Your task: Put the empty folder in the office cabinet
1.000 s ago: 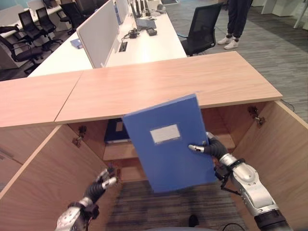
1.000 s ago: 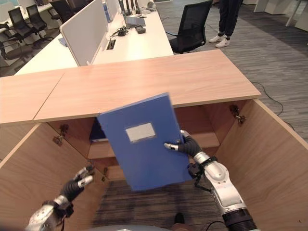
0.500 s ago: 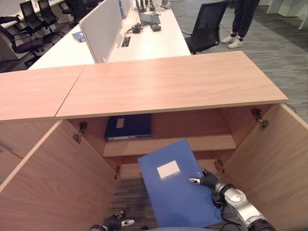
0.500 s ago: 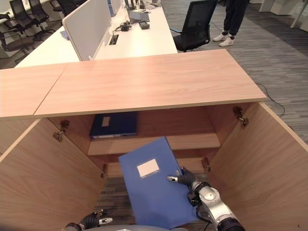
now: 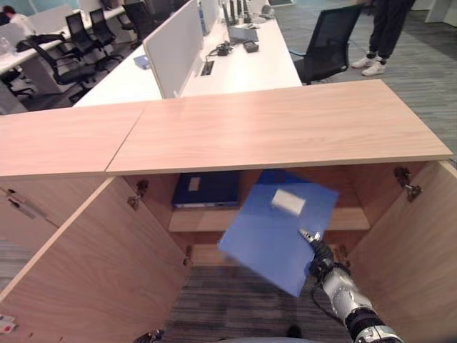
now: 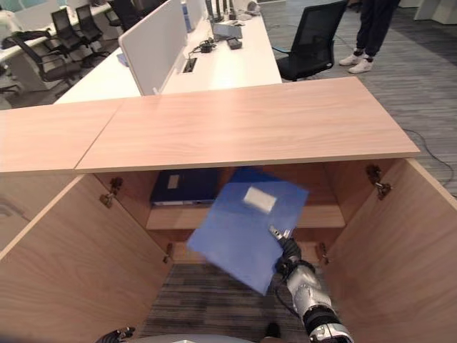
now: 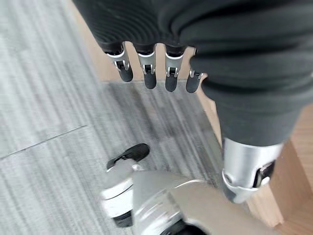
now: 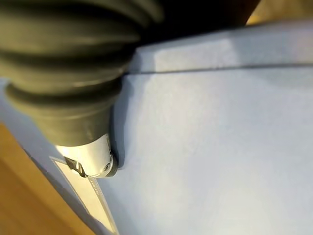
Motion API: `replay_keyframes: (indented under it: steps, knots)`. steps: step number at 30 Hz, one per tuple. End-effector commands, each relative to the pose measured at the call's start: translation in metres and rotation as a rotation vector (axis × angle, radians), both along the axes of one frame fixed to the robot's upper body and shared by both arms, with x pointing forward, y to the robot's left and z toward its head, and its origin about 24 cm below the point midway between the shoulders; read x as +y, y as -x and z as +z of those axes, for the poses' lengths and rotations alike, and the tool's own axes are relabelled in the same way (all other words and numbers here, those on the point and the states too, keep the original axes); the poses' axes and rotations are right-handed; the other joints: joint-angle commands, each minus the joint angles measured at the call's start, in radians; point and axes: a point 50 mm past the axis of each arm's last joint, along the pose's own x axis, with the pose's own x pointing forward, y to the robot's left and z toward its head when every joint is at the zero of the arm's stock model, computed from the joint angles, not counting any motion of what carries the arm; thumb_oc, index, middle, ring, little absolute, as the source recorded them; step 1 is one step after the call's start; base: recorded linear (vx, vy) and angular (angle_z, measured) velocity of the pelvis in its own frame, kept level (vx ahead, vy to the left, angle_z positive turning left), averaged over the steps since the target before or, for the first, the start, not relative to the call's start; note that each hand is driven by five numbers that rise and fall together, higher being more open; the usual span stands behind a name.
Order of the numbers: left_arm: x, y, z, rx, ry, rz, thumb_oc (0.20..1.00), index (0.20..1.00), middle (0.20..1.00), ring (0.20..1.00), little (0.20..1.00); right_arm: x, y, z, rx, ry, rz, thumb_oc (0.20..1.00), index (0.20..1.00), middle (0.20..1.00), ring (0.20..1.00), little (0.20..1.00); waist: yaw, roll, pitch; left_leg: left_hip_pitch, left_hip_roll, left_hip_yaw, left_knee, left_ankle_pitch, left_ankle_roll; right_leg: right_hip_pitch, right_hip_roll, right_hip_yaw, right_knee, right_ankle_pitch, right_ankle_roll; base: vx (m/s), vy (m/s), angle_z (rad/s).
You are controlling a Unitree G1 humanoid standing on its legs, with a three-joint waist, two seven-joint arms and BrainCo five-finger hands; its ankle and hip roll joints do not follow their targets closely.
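Observation:
A light blue folder (image 5: 275, 232) with a white label hangs tilted in the mouth of the open wooden cabinet (image 5: 285, 128). Its upper corner reaches in above the inner shelf (image 5: 207, 219). My right hand (image 5: 319, 256) is shut on the folder's lower right edge, and in the right wrist view the thumb (image 8: 95, 164) presses on the blue cover (image 8: 215, 147). My left hand (image 6: 118, 334) hangs low by the left door, holding nothing. Its fingers (image 7: 149, 73) are straight above the grey carpet.
A dark blue folder (image 5: 207, 189) lies flat on the left half of the shelf. Both cabinet doors stand wide open, the left door (image 5: 93, 264) and the right door (image 5: 418, 250). Beyond the cabinet are a white desk (image 5: 235, 64), a black chair (image 5: 332, 46) and a person's legs (image 5: 385, 36).
My right hand has swung the blue folder down before the cabinet and pushed its top corner in over the shelf. The left hand has dropped lower. The camera has shifted.

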Motion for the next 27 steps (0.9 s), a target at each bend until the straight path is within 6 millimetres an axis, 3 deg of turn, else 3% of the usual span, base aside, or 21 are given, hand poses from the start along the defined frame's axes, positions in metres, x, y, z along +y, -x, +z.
replay_keyframes:
  steps: [1, 4, 12, 17, 20, 27]
  knots:
    - [0.006, -0.022, 0.006, -0.05, -0.032, -0.066, 1.0, 1.0, 1.0, 1.0, 1.0, 0.008, -0.04, 0.038, -0.209, -0.15, -0.169, 0.2, 0.2, 0.2, 0.2, 0.2, 0.004, -0.046, 0.031, -0.045, -0.016, 0.005, 0.013, -0.007, -0.014, 0.114, -0.051, 0.021, 0.04, -0.182, 0.079, 0.0, 0.0, 0.0]
    - [0.001, -0.026, 0.006, -0.066, -0.026, -0.072, 1.0, 1.0, 1.0, 1.0, 1.0, 0.008, -0.046, 0.041, -0.209, -0.2, -0.237, 0.2, 0.2, 0.2, 0.2, 0.2, 0.011, -0.044, 0.032, -0.047, -0.017, 0.004, 0.013, -0.008, -0.014, 0.114, -0.052, 0.02, 0.041, -0.184, 0.079, 0.0, 0.0, 0.0]
    - [-0.007, -0.039, 0.008, -0.113, -0.033, -0.109, 1.0, 1.0, 1.0, 1.0, 1.0, 0.0, -0.078, 0.071, -0.256, -0.339, -0.452, 0.2, 0.2, 0.2, 0.2, 0.2, 0.035, -0.029, 0.041, -0.056, -0.024, -0.009, 0.013, -0.01, -0.014, 0.111, -0.055, 0.013, 0.044, -0.189, 0.083, 0.01, -0.001, 0.0]
    - [-0.014, -0.058, 0.015, -0.173, -0.02, -0.162, 1.0, 1.0, 1.0, 1.0, 1.0, -0.018, -0.104, 0.11, -0.335, -0.407, -0.567, 0.2, 0.2, 0.2, 0.2, 0.2, 0.057, -0.005, 0.069, -0.083, -0.032, -0.025, 0.013, -0.001, -0.013, 0.087, -0.061, 0.004, 0.051, -0.189, 0.087, -0.03, 0.016, 0.09]
    - [-0.02, -0.073, 0.02, -0.227, -0.002, -0.184, 1.0, 1.0, 1.0, 1.0, 1.0, -0.038, -0.122, 0.15, -0.421, -0.411, -0.62, 0.2, 0.2, 0.2, 0.2, 0.2, 0.074, 0.017, 0.097, -0.117, -0.04, -0.036, 0.013, 0.012, -0.012, 0.054, -0.066, -0.004, 0.061, -0.188, 0.089, -0.08, 0.04, 0.11]
    - [-0.025, -0.09, 0.028, -0.276, 0.005, -0.24, 1.0, 1.0, 1.0, 1.0, 1.0, -0.075, -0.134, 0.204, -0.51, -0.367, -0.669, 0.2, 0.2, 0.2, 0.2, 0.2, 0.105, 0.053, 0.148, -0.185, -0.05, -0.051, 0.021, 0.037, -0.011, -0.017, -0.075, -0.014, 0.102, -0.195, 0.093, -0.06, 0.024, 0.11]
